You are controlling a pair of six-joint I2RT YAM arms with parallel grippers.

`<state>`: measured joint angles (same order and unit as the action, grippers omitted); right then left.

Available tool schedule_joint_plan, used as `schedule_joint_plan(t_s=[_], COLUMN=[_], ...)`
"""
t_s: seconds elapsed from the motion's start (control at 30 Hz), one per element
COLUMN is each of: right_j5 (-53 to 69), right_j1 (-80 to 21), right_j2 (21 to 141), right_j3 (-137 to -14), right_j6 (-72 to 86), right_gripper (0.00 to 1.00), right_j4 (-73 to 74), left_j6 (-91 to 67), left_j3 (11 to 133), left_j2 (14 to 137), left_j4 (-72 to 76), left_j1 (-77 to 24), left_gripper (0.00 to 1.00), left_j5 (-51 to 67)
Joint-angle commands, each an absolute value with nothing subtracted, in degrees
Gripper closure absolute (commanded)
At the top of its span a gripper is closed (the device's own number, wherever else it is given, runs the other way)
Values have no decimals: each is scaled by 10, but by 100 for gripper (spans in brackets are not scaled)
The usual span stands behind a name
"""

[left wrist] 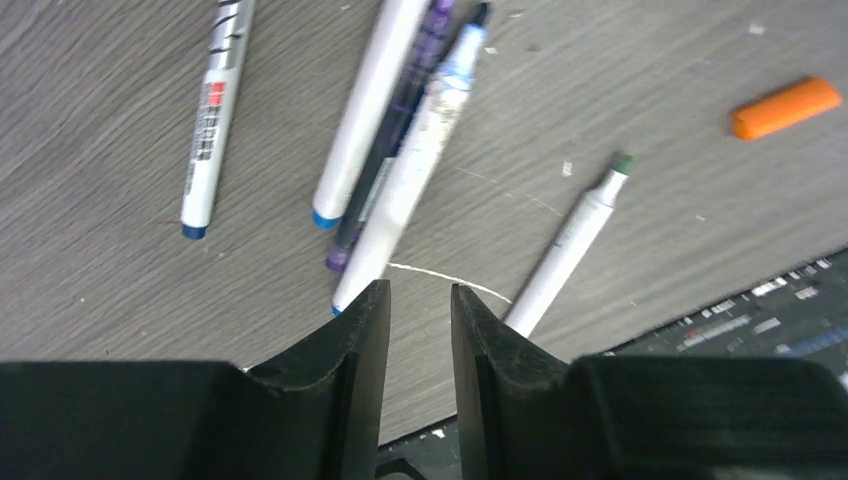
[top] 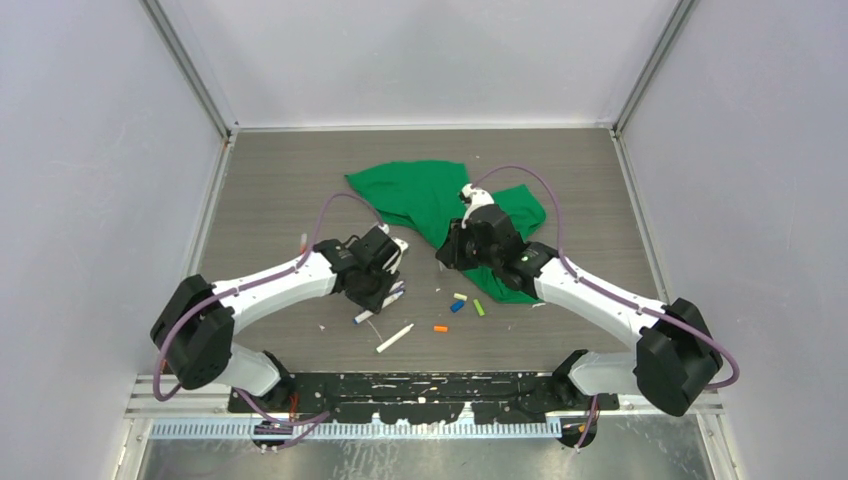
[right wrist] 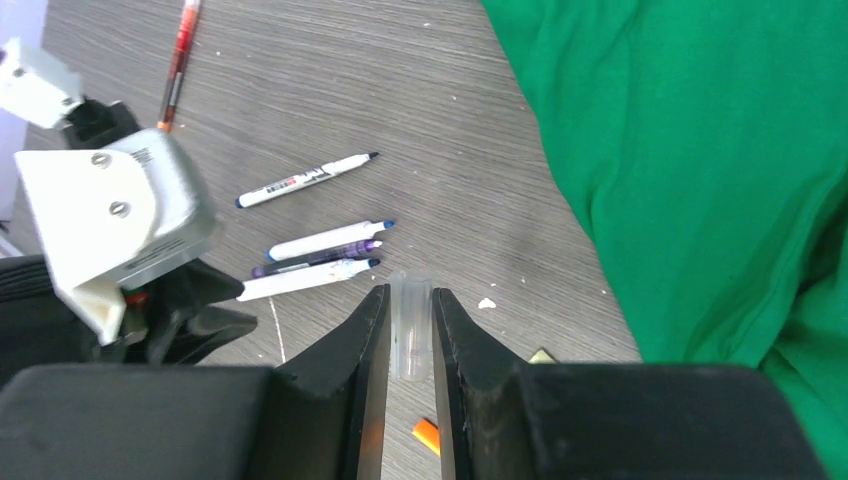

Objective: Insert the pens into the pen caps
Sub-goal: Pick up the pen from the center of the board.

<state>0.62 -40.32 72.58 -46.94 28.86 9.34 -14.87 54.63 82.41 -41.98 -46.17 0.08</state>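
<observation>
the pens (left wrist: 415,180) lie bunched on the tabletop (left wrist: 120,330) just ahead of the left tool (left wrist: 420,292), long axes running nearly away from it; its jaws stand narrowly apart, empty. the right tool (right wrist: 410,296), farther off, clamps a clear cap (right wrist: 411,340).

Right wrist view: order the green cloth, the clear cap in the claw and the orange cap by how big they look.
1. green cloth, largest by far.
2. clear cap, nearest the camera, which enlarges it.
3. orange cap, only partly showing, so its true size is unsure.
</observation>
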Motion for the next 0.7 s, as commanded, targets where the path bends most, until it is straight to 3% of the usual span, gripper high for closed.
schedule_joint_plan(t_s=[0.0,0.67], right_j5=[40,72], right_j1=[-399,-391], right_j2=[702,711], right_j3=[-466,-447], right_j6=[305,326], right_gripper=[86,86], right_j4=[45,31], left_j6=[-216,-218], left_j3=[515,485], left_j2=[827,855], left_j4=[-358,-280], left_j1=[-459,-459], left_gripper=[70,82], left_j5=[-73,-94])
